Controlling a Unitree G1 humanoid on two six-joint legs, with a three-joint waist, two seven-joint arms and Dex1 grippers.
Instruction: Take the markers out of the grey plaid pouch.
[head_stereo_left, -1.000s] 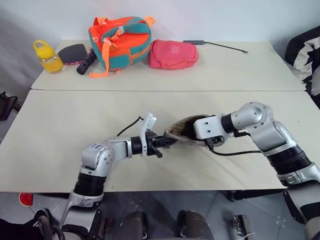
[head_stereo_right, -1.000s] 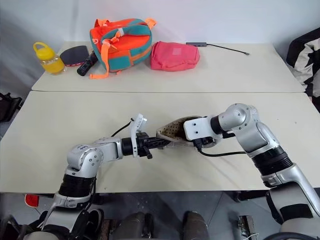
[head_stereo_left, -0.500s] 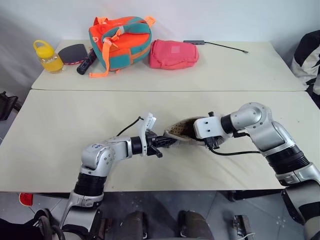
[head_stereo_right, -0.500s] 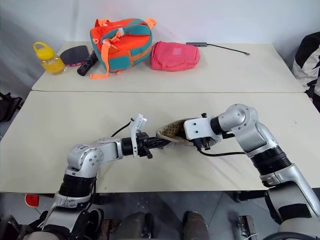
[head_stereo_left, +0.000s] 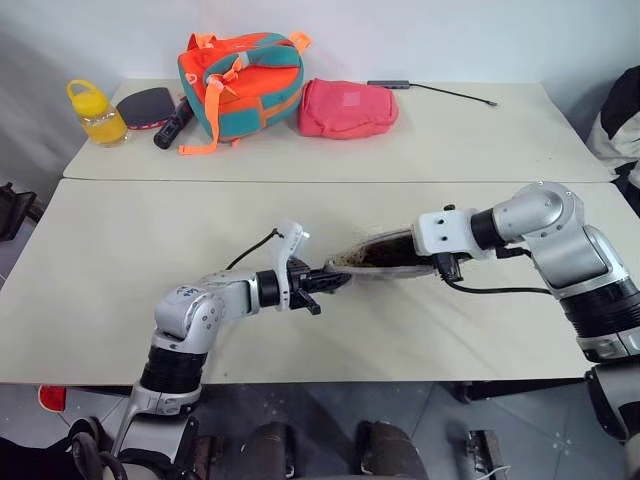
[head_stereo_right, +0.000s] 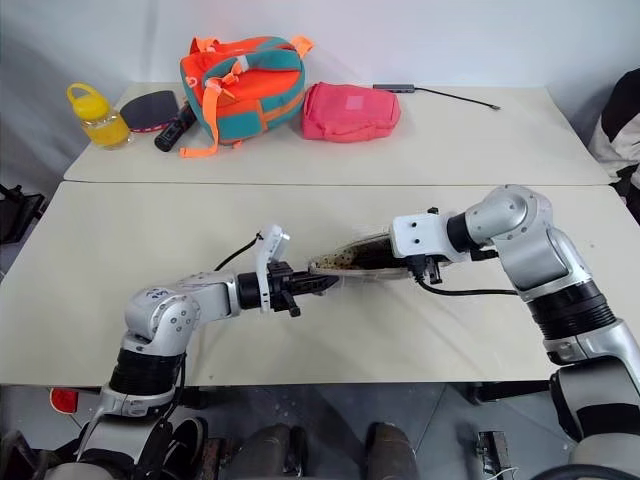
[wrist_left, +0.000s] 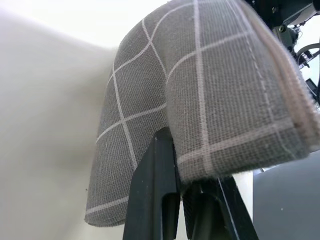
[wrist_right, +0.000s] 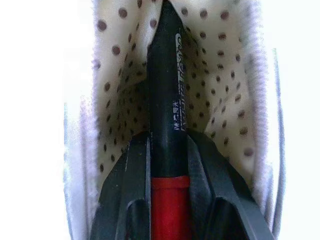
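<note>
Right claw (wrist_right: 167, 165): fingers closed around a black marker with red end (wrist_right: 167, 120), clamped near the joint of black barrel and red section. White lettering down the barrel. Black end lodged deep inside the grey plaid pouch (wrist_left: 200, 100), against the cream lining with brown dots. In the head views, right claw (head_stereo_left: 436, 262) at the 3 o'clock end of the pouch (head_stereo_left: 385, 252), reaching into its open mouth.

Left claw (wrist_left: 177, 200): black fingers pinched shut on the pouch fabric at its lower edge, grid cloth draped over the fingertips. In the head views, left claw (head_stereo_left: 325, 282) at the 9 o'clock end of the pouch, pouch held between the two claws just over the near surface (head_stereo_left: 120, 260), mouth facing up and toward 3 o'clock.

Step in hand, by judgement: withdrawing one marker, grip made, most of the barrel not yet clear of the pouch.

Next move calls for: straight pull along the marker's axis, out past the mouth toward 3 o'clock and up; left claw anchoring the cloth so the pouch does not ride along. Then setting the marker on the bare surface.

Farther out, toward 12 o'clock on the far surface: orange-teal backpack (head_stereo_left: 240, 82), pink pouch (head_stereo_left: 346, 108), yellow bottle (head_stereo_left: 96, 113), all well apart from the work.
</note>
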